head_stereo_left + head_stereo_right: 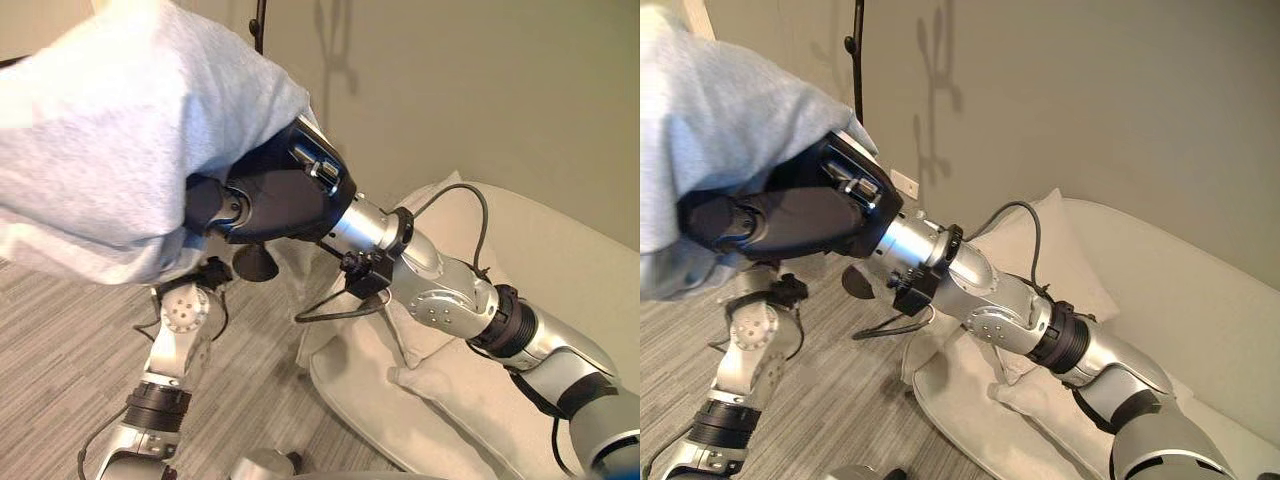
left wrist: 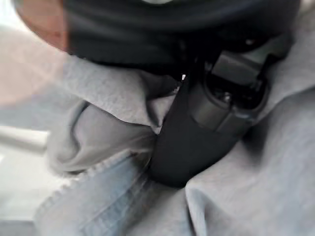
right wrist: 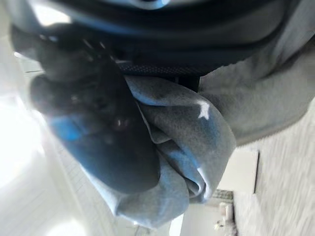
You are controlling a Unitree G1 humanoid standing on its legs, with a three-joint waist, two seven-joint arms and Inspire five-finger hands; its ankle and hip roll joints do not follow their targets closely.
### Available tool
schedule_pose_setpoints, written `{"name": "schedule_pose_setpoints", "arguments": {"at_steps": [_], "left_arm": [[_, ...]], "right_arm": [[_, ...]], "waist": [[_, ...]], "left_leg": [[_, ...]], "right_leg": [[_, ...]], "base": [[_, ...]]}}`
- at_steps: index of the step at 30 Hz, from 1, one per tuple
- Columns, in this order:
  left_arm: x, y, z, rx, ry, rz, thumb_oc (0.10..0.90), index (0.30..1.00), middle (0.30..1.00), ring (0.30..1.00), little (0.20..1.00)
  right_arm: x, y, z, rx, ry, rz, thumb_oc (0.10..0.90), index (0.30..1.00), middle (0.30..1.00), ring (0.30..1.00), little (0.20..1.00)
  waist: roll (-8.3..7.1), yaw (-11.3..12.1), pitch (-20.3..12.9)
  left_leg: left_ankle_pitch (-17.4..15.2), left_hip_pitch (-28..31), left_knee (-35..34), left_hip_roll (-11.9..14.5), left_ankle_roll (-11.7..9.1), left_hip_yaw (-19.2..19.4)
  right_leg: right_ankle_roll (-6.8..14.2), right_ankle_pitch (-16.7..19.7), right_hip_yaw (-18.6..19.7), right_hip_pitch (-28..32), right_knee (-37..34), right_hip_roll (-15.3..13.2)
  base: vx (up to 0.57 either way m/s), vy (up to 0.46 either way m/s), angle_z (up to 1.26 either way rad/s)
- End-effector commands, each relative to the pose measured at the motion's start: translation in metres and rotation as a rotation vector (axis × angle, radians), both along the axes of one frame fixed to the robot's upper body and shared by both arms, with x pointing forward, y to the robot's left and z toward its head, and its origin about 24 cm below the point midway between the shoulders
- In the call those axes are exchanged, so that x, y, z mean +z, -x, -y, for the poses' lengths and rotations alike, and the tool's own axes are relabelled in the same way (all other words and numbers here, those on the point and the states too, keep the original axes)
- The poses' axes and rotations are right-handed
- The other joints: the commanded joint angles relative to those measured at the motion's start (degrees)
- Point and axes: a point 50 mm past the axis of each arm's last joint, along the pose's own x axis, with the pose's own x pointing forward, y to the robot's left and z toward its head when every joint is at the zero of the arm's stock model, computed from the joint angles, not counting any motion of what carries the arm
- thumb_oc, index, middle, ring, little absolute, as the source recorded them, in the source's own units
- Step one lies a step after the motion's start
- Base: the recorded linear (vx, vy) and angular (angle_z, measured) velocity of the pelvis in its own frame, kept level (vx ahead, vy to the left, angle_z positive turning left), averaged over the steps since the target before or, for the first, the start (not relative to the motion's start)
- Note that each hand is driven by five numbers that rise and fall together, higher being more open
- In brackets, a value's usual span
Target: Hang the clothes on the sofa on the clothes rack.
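Up at the far left, clear of the sofa (image 1: pixel 1200 300), I have the grey sweatshirt (image 1: pixel 110 150) bunched in one fist, right robot hand (image 1: pixel 270 195) clenched and left robot hand (image 2: pixel 197 132) closing in its folds, and I reckon the wad could snag or slip off the clothes rack (image 1: pixel 858 60) once hung.

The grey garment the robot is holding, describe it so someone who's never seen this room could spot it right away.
Start at the cream sofa by the wall and follow the robot's right arm up from it. The right hand ends buried in a bundled pale grey garment, held above the striped floor; the left hand is closing on it too. It is the one soft grey fleecy thing; the cushions are cream.
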Motion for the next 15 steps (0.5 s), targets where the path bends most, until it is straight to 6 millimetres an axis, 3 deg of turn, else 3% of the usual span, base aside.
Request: {"name": "schedule_pose_setpoints", "arguments": {"at_steps": [1,2,3,4,7,11,13,14,15], "left_arm": [[0.044,0.016,-0.034,0.226,-0.133,0.253,0.4,0.3,0.3,0.3,0.3],[0.044,0.017,-0.034,0.227,-0.133,0.252,0.4,0.3,0.3,0.3,0.3],[0.049,0.031,-0.055,0.353,-0.193,0.256,0.4,0.3,0.3,0.3,0.3],[0.049,0.031,-0.055,0.354,-0.195,0.255,0.4,0.3,0.3,0.3,0.3],[0.066,0.06,-0.084,0.531,-0.329,0.289,0.4,0.3,0.3,0.3,0.3],[0.076,0.079,-0.095,0.615,-0.425,0.303,0.4,0.3,0.3,0.3,0.3],[0.08,0.089,-0.098,0.689,-0.466,0.315,0.4,0.3,0.3,0.3,0.3],[0.079,0.094,-0.099,0.71,-0.477,0.309,0.4,0.3,0.3,0.3,0.3],[0.078,0.099,-0.1,0.735,-0.494,0.304,0.4,0.3,0.3,0.3,0.3]], "right_arm": [[0.022,0.024,0.006,0.095,-0.09,0.164,0.4,0.3,0.3,0.3,0.3],[0.022,0.024,0.006,0.096,-0.09,0.164,0.4,0.3,0.3,0.3,0.3],[0.018,0.025,0.016,0.069,-0.044,0.214,0.4,0.3,0.3,0.3,0.3],[0.018,0.025,0.016,0.07,-0.044,0.214,0.4,0.3,0.3,0.3,0.3],[0.01,0.025,0.033,-0.011,0.086,0.335,0.4,0.3,0.3,0.3,0.3],[0.004,0.021,0.044,-0.073,0.19,0.405,0.4,0.3,0.3,0.3,0.3],[0.004,0.015,0.056,-0.185,0.316,0.544,0.4,0.3,0.3,0.3,0.3],[0.003,0.011,0.061,-0.237,0.36,0.575,0.4,0.3,0.3,0.3,0.3],[0.001,0.008,0.067,-0.274,0.391,0.596,0.4,0.3,0.3,0.3,0.3]], "waist": [[1.33,1.9,-8.1],[1.35,1.9,-8.2],[1.69,2.6,-7.9],[1.69,2.5,-8.0],[3.13,3.6,-6.7],[4.91,4.2,-4.8],[5.64,2.0,-2.1],[5.89,1.3,-1.6],[6.25,1.0,-1.5]], "left_leg": [[2.1,-1.9,-3.3,3.6,-2.0,-6.4],[2.1,-1.9,-3.3,3.6,-2.1,-6.5],[2.9,-2.4,-3.3,3.8,-2.5,-6.9],[2.9,-2.4,-3.3,3.8,-2.5,-6.9],[6.1,-5.6,-3.3,3.3,-4.2,-7.8],[9.7,-10.0,-3.3,1.7,-5.6,-7.8],[8.7,-12.4,-3.1,2.3,-4.9,3.0],[7.3,-11.7,-2.7,3.3,-4.0,6.7],[6.3,-10.7,-2.6,4.2,-3.3,7.9]], "right_leg": [[-1.3,-4.0,0.6,1.7,4.7,1.9],[-1.3,-4.0,0.5,1.7,4.7,1.9],[-1.6,-4.1,0.0,1.8,4.2,2.4],[-1.6,-4.1,0.0,1.8,4.2,2.4],[-2.4,-3.4,-1.8,1.5,2.0,3.9],[-2.4,-2.1,-3.6,0.4,0.5,4.4],[-0.9,-0.3,-5.6,-1.7,0.3,2.7],[-0.3,0.6,-6.2,-2.6,0.3,1.6],[0.1,1.6,-6.4,-3.4,0.3,0.8]], "base": [[-0.02,-0.036,0.04],[-0.06,-0.058,0.07],[-0.04,-0.041,0.09],[-0.07,-0.066,0.11],[-0.15,-0.057,0.26],[-0.22,-0.009,0.38],[-0.33,0.117,0.8],[-0.29,0.155,0.88],[-0.24,0.142,0.68]]}}
